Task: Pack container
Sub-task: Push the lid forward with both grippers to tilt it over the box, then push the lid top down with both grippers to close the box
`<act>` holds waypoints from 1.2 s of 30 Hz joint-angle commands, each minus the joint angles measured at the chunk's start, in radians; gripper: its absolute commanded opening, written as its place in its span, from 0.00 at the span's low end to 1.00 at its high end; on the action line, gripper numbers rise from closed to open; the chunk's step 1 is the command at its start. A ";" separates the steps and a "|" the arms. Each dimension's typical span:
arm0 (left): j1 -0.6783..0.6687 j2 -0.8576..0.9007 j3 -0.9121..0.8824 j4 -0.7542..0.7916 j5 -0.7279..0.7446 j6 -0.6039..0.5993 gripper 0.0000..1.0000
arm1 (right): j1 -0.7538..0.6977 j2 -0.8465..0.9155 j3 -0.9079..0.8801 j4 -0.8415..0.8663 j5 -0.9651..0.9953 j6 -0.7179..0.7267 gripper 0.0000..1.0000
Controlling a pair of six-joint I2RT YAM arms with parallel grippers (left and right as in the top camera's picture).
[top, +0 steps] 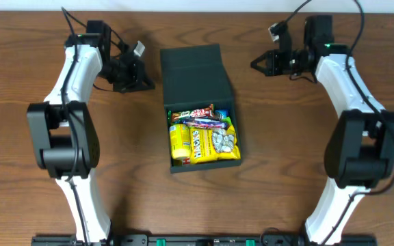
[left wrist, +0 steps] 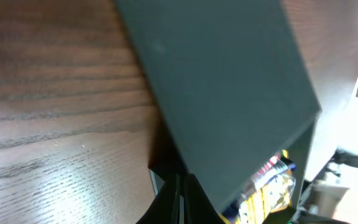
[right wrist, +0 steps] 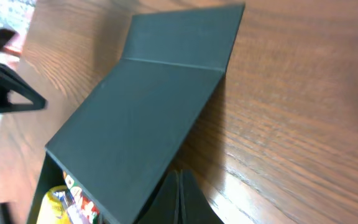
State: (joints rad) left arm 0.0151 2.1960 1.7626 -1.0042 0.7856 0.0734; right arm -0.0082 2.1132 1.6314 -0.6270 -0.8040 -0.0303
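1. Container (top: 205, 166) at the centre of the overhead frame, on the tabletop (top: 279, 150): matte dark green-black cardboard, roughly square, sharp folded edges.
2. Lid flap (top: 195, 74) open, hinged on the side toward the top of the frame; in both wrist views a broad flat panel, seemingly tilted up rather than lying flat, with a crease across its far end.
3. Inside, snack packets (top: 204, 137) filling the open compartment: glossy crinkled foil, mostly yellow, with a red-and-white wrapper along the upper edge. No loose packets visible on the wood around it.
4. Judged progress: filling apparently done, box looking full; closing the lid flap probably the step left.
5. Left claw (top: 147, 84) upper left of the overhead frame, just beside the lid flap's left edge: fully closed, holding nothing, dark pointed tips pressed together.
6. Right claw (top: 254, 65) upper right, near the lid flap's right edge but apart from it: likewise pinched closed and empty.
7. Tabletop: brown wood with a fine straight grain and a soft sheen.
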 commanded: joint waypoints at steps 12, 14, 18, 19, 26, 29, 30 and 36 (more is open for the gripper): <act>0.017 0.196 0.006 0.134 0.117 -0.215 0.06 | 0.045 0.176 -0.006 0.141 -0.100 0.206 0.01; 0.016 0.213 0.006 0.167 0.154 -0.238 0.06 | 0.052 0.198 -0.005 0.146 -0.110 0.210 0.01; 0.005 0.234 0.006 0.219 0.179 -0.288 0.06 | 0.071 0.231 -0.005 0.158 -0.132 0.221 0.01; 0.001 0.237 0.006 0.230 0.185 -0.300 0.06 | 0.076 0.242 -0.005 0.161 -0.132 0.229 0.01; -0.032 0.239 0.006 0.320 0.188 -0.372 0.06 | 0.115 0.262 -0.005 0.187 -0.176 0.243 0.01; -0.047 0.239 0.006 0.369 0.229 -0.393 0.06 | 0.135 0.262 -0.005 0.237 -0.242 0.243 0.01; -0.050 0.239 0.006 0.381 0.237 -0.393 0.05 | 0.139 0.262 -0.005 0.263 -0.279 0.243 0.01; -0.050 0.238 0.009 0.453 0.362 -0.360 0.06 | 0.130 0.262 -0.005 0.414 -0.512 0.243 0.01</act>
State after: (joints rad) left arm -0.0338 2.4222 1.7618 -0.5724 1.0367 -0.2951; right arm 0.1162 2.3661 1.6264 -0.2520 -1.1095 0.2108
